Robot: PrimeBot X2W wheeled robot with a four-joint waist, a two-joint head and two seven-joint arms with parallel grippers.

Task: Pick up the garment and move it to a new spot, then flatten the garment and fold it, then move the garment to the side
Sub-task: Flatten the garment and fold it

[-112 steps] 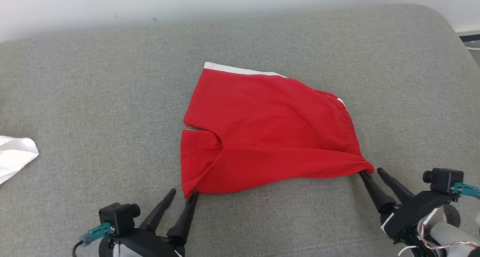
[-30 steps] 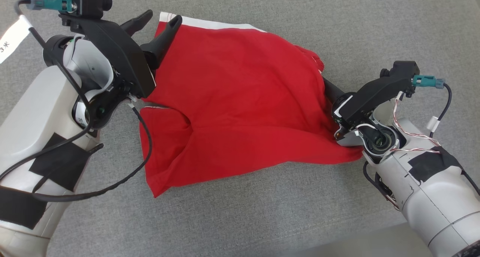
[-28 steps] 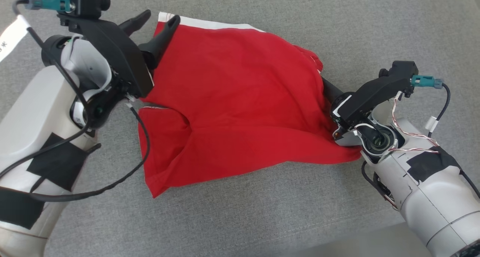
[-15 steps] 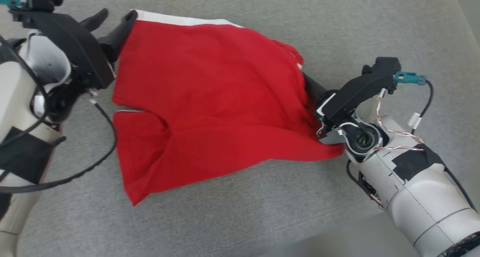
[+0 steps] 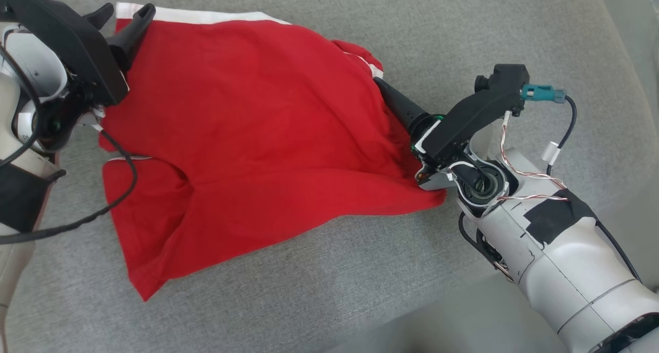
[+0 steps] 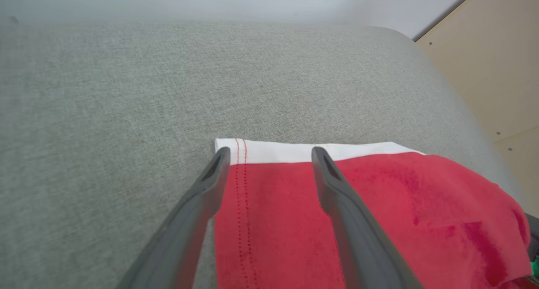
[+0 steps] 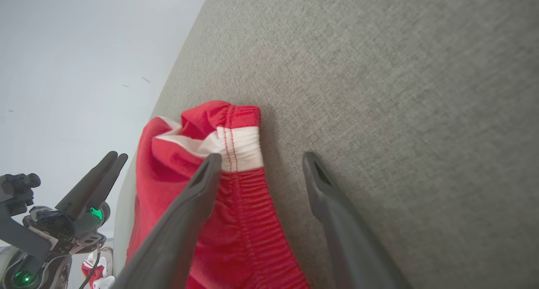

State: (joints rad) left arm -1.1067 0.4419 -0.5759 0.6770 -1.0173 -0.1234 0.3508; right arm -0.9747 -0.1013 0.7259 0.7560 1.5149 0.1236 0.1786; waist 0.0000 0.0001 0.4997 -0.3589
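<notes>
Red shorts (image 5: pixel 247 121) lie spread. The left end effector (image 6: pixel 270 153) and right end effector (image 7: pixel 262 158) gape open; pinch both corners evenly.

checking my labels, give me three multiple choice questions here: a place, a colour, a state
1. Where is the left gripper? A) at the white-edged corner of the garment B) at its lowest red corner C) off it entirely
2. What colour is the trim? A) blue B) white C) black
3. The right gripper has its fingers: A) shut on cloth B) apart C) shut on nothing
Answers: 1 A, its fingers straddle the white hem corner; 2 B, a white band edges the red cloth; 3 B, a gap shows between them, one by the waistband, one over the cushion.
</notes>
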